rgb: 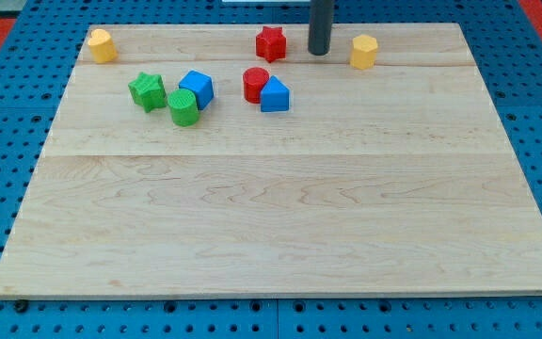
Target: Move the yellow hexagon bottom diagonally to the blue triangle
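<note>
The yellow hexagon sits near the view's top, right of centre. The blue triangle lies lower and to the left of it, touching a red cylinder on its left. My tip stands on the board between the red star and the yellow hexagon, a short gap to the hexagon's left and not touching it.
A second yellow block sits at the top left corner. A green star, a green cylinder and a blue cube cluster at the upper left. The wooden board lies on a blue pegboard.
</note>
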Controlling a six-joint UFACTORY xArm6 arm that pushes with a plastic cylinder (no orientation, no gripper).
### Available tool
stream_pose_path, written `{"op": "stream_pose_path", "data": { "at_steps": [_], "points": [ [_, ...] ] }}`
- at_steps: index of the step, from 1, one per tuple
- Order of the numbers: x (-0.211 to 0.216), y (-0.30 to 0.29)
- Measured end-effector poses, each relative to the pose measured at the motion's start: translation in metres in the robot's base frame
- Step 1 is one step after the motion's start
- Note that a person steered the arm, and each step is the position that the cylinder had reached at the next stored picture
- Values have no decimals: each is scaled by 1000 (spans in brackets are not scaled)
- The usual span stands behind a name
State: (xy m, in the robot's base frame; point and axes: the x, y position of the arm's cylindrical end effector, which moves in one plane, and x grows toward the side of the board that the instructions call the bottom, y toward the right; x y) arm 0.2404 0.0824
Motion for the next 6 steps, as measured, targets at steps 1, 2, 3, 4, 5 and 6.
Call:
{"op": "stream_pose_path", "data": {
  "at_steps": [1,2,3,4,5,6],
  "points": [
    [-8,13],
    [-8,13],
    [-16,31],
    [-20,44],
    [-20,55],
    [-17,65]
  ]
}}
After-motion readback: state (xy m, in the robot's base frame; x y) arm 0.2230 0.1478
